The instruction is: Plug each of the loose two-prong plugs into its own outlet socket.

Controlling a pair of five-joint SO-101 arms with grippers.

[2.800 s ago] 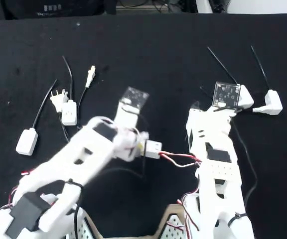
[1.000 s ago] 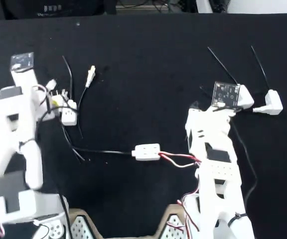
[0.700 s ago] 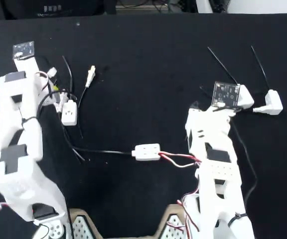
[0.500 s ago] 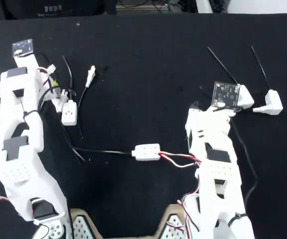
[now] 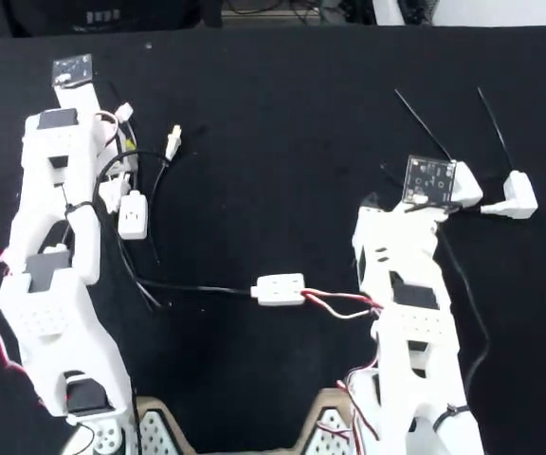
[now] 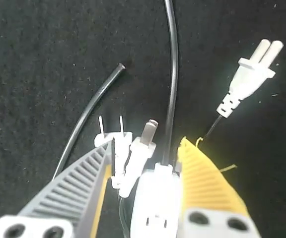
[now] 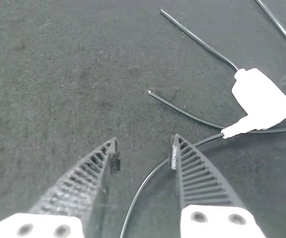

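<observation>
My left gripper (image 6: 145, 148) is open at the table's far left, its grey finger (image 6: 81, 186) and yellow finger (image 6: 202, 183) straddling a white thin-pronged plug (image 6: 114, 144) and the end of a white outlet socket (image 6: 155, 203). In the high view that plug (image 5: 112, 192) lies against the socket (image 5: 133, 214) beside the left gripper (image 5: 118, 175). A flat-pronged plug (image 6: 246, 79) (image 5: 172, 142) lies just beyond. A second socket (image 5: 280, 288) rests mid-table. My right gripper (image 7: 143, 151) is open over bare cloth, near a white plug body (image 7: 262, 99). An angled plug (image 5: 515, 197) lies far right.
Black cable stubs (image 7: 192, 34) trail from the plugs across the black cloth (image 5: 282, 114). The right arm (image 5: 410, 303) stretches up the right side. Red and white servo wires (image 5: 339, 305) run beside the middle socket.
The left arm swung from mid-table to the far left, leaving the middle socket lying there. In the last second it shifted farther away and slightly right. The right arm stayed still.
</observation>
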